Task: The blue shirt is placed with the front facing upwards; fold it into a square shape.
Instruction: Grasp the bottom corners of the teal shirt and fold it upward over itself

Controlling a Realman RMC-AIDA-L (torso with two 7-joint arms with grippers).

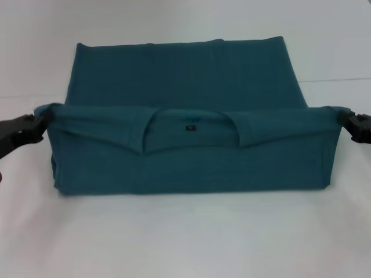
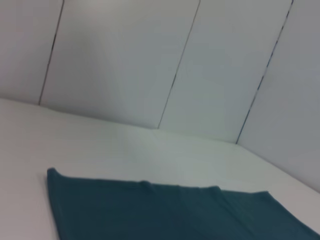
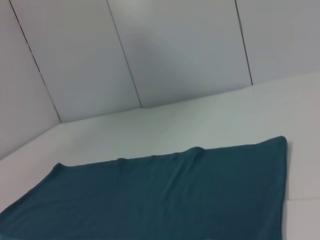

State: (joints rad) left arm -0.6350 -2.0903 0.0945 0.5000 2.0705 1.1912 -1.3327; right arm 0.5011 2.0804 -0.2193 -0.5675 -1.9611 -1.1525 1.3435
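Blue shirt (image 1: 191, 156) hangs taut between left gripper (image 1: 36, 128) and right gripper (image 1: 350, 123) — each clamped on a raised corner — apparently so the fold falls square.

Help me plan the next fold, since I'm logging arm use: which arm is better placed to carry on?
Neither alone. The left gripper and the right gripper each pinch an opposite end of the raised fold of the blue shirt, at matching height. Both should probably move together.
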